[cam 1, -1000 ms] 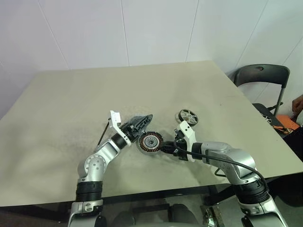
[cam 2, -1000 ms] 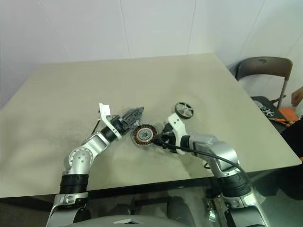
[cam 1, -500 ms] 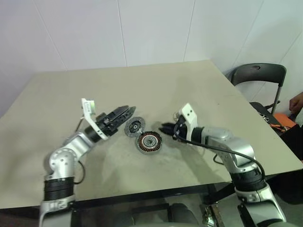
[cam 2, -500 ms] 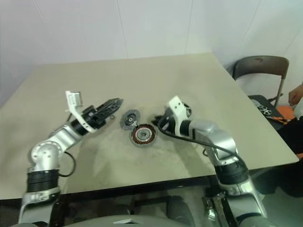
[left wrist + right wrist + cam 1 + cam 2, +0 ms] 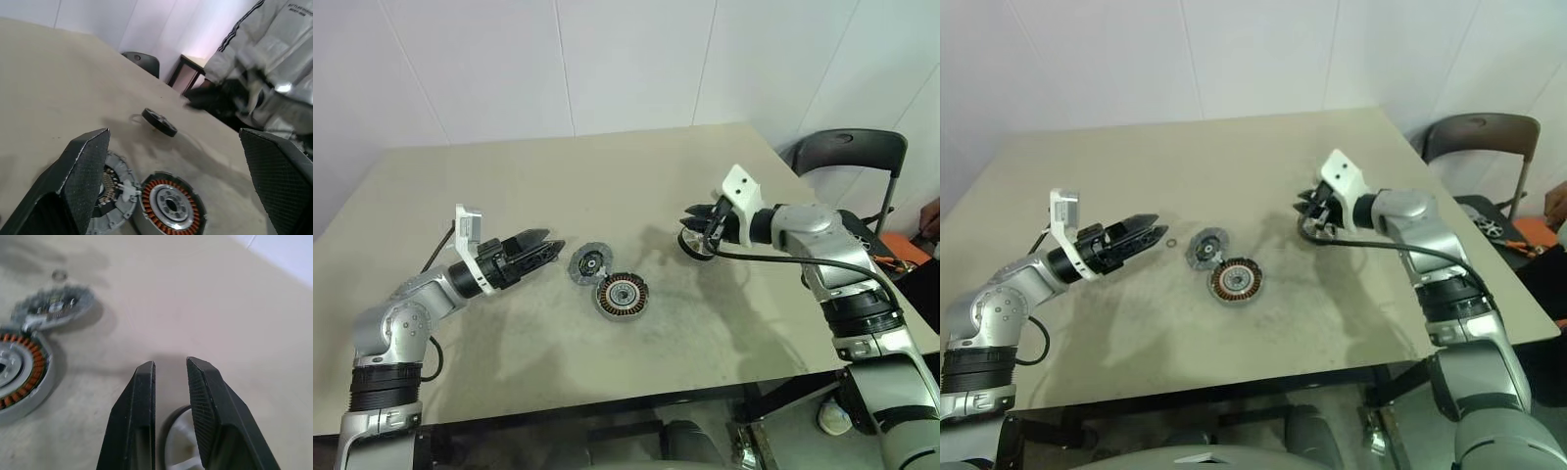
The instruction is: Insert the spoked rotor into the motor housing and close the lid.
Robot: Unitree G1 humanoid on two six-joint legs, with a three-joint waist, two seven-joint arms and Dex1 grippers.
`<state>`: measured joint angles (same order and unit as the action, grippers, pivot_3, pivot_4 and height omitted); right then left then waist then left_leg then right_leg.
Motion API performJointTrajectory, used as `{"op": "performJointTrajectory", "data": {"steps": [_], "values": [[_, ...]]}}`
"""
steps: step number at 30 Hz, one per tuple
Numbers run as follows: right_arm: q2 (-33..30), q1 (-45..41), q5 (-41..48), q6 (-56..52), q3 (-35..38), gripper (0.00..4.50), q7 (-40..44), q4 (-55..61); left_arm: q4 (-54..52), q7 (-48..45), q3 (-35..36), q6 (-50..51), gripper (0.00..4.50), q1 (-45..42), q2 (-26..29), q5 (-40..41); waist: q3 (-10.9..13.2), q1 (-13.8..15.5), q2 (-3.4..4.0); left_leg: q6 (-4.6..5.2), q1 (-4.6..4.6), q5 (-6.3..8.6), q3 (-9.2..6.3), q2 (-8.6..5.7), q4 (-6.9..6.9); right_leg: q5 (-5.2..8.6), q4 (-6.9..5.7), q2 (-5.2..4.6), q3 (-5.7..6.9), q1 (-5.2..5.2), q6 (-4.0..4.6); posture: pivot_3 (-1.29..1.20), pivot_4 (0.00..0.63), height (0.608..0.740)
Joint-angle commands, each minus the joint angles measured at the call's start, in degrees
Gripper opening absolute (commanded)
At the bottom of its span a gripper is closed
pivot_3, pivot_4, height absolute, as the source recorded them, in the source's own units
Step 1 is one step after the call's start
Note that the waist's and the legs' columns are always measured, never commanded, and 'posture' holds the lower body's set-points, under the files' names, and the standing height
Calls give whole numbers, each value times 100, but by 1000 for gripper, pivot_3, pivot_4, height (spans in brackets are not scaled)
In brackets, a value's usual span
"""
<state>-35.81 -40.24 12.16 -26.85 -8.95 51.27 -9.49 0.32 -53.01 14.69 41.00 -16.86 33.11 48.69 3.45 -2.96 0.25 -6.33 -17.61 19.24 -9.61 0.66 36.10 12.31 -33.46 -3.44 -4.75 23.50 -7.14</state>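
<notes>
The left gripper hangs over the table at the left side, with its fingers spread wide and nothing between them. Just past its tip a tiny ring lies on the surface. Next comes the lid, which lies flat and touches the housing at one edge. The housing stands open, and its copper windings and dark core are visible, so nothing is inside it yet.

More to the right, well apart from the housing, the rotor lies tilted on the table. The right gripper is directly above it. In the right wrist view its fingers have only a narrow gap, and the rim of the rotor is seen between and below them. I cannot tell if they press on it or only stand around it.

So I judge the task is near its beginning: the rotor is still to be carried to the housing and put in, and after that the lid must go on top.

The way between the rotor and the housing is free. A chair stands beyond the right corner of the table, and a person's hand is at the far right edge.
</notes>
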Motion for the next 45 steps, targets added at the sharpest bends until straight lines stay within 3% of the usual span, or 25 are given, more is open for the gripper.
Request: {"op": "performJointTrajectory", "data": {"steps": [1, 7, 13, 16, 20, 25, 37, 45], "values": [[206, 232, 289, 97, 124, 1412, 111, 813, -22, -156, 303, -345, 4491, 330, 307, -259, 0, -48, 0, 0, 0, 0, 0, 0, -5, -2, 0, 0, 0, 1, -5, 0, 0, 740], [705, 504, 394, -611, 69, 3181, -313, 1320, 473, -514, 530, -1441, 4491, 1045, 862, -1082, 3, -96, 4, 0, -4, 0, 2, 1, -3, -1, -10, -2, -1, 10, -5, 0, 0, 740], [1231, 510, 293, -633, -102, 3181, -614, 1376, 1646, 293, 693, -3240, 4491, 769, 529, -2096, 3, 9, 5, -1, 3, -1, 1, 0, 8, 11, -20, -2, 0, 2, 4, 0, 0, 740], [1369, 506, 221, -570, -199, 3181, -683, 1320, 1848, 397, 359, -4173, 4491, 634, 303, -2648, 2, 50, 4, -2, 9, -1, 0, 0, 8, -1, -24, 0, 1, -1, -1, 0, 0, 740], [1358, 574, 69, -434, -334, 3181, -686, 1299, 2021, 704, -20, -4704, 4491, 359, -271, -3014, 1, 89, 3, -4, 5, -2, 0, -2, 5, -6, -18, -6, 1, -1, -4, 0, 0, 740], [1334, 700, 31, -485, -337, 3181, -726, 1407, 2315, 772, -439, -4822, 4491, 149, -739, -3252, 0, 53, 3, -3, 9, -2, 1, -2, 5, -6, -21, -5, 1, -3, -4, 0, 0, 740], [1279, 961, -32, -562, -286, 3181, -932, 1587, 3939, 1176, -568, -5321, 4491, -720, -652, -3807, 0, 41, 2, -2, 22, -3, -2, -2, 18, -5, -56, -1, 0, -6, -5, 0, 0, 740], [1302, 1116, -90, -532, -323, 3181, -1063, 1657, 4269, 1207, -903, -5170, 4491, -1174, -931, -4024, -1, 54, 1, -2, 21, -3, -3, -3, 18, -5, -55, -1, 1, -7, -5, 0, 0, 740]]}}
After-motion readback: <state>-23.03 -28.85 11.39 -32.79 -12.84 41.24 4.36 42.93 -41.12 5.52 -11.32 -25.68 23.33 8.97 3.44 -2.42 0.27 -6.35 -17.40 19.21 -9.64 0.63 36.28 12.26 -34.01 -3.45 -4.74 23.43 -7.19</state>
